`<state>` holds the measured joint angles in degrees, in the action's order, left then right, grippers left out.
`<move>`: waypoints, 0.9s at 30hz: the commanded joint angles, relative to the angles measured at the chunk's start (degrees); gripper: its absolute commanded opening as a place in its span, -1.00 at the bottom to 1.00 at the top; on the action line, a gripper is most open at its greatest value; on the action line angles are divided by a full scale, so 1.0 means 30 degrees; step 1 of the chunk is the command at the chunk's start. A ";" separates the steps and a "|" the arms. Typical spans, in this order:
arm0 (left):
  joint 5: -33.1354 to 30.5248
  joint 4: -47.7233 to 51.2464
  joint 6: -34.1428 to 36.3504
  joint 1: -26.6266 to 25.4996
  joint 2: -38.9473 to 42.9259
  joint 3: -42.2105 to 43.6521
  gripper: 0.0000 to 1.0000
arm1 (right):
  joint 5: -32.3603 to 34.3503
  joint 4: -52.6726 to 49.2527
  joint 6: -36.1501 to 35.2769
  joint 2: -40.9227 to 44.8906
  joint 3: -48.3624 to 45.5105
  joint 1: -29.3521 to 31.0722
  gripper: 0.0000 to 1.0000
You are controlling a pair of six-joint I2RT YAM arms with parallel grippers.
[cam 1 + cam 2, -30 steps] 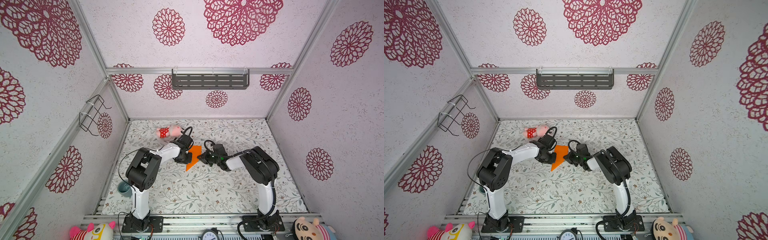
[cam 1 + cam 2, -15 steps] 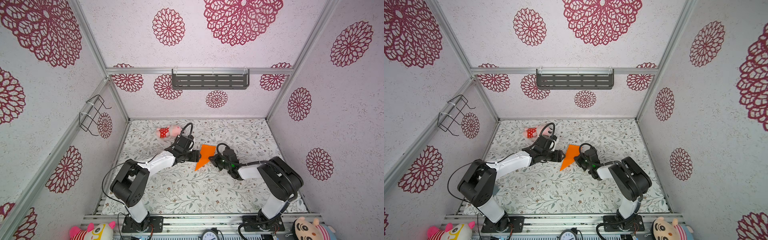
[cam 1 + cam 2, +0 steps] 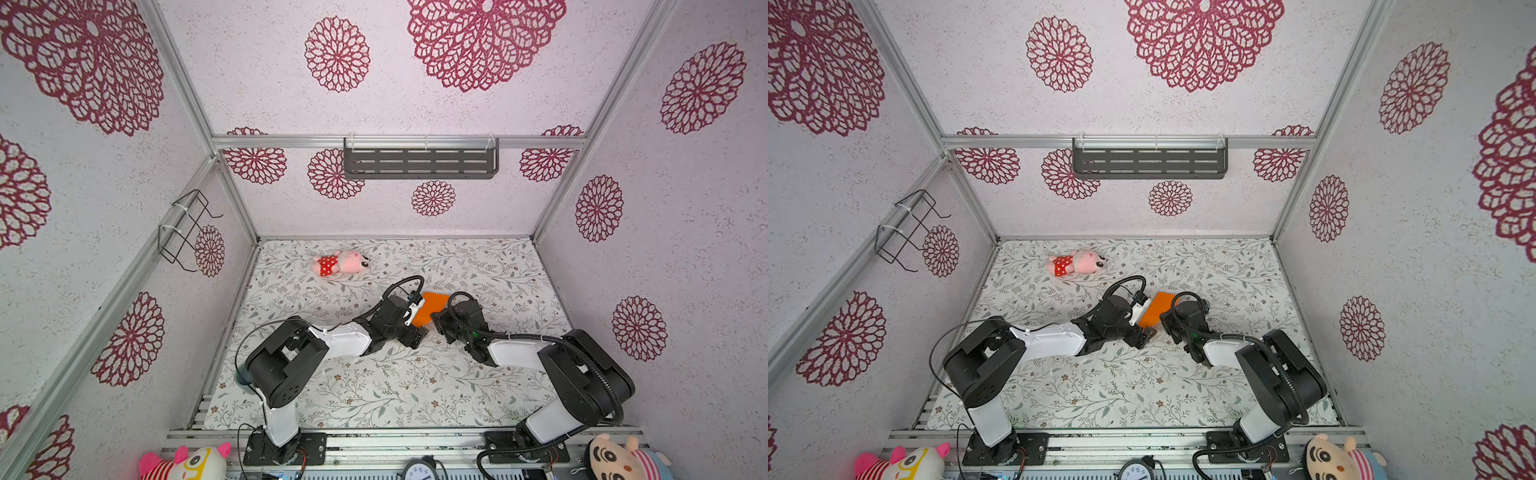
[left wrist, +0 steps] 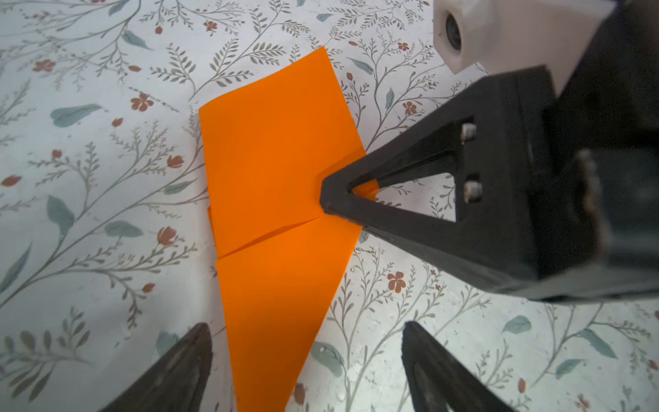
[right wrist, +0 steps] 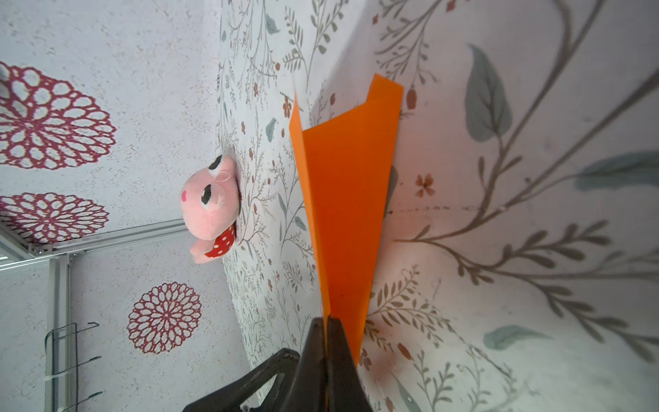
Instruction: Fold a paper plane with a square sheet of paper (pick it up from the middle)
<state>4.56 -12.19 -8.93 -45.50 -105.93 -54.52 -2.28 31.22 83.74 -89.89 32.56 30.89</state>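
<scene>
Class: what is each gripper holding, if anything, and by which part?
The right gripper pinches the paper plane at one long edge, about mid-length. The left gripper is open, holding nothing.

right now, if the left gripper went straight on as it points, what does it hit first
The paper plane, lying between the open jaws of the left gripper. Beyond it the right gripper, shut on its edge, likely blocks the way; depth unclear.

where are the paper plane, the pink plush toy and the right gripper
paper plane (image 4: 278, 171), left wrist view, its flat orange panel
pink plush toy (image 3: 352, 262), in a top view, pink head
right gripper (image 5: 327, 323), right wrist view, between its shut fingertips
</scene>
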 commanded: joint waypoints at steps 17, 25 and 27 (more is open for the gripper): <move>0.1190 -0.6132 0.5446 0.0044 -0.2921 0.0475 0.09 | -0.0841 -0.1495 0.2348 -0.0030 0.1092 -0.0406 -0.95; 0.1030 -0.6643 0.5899 0.0239 -0.3303 0.0799 -0.22 | -0.0749 -0.2727 0.2319 -0.0043 0.1423 -0.0407 -0.89; 0.1037 -0.6754 0.5893 0.0228 -0.3242 0.0914 -0.29 | -0.0763 -0.2859 0.2348 -0.0063 0.1453 -0.0425 -0.88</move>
<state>7.07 -29.71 6.66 -45.21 -115.52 -52.31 -4.75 24.36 89.71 -90.00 35.62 30.00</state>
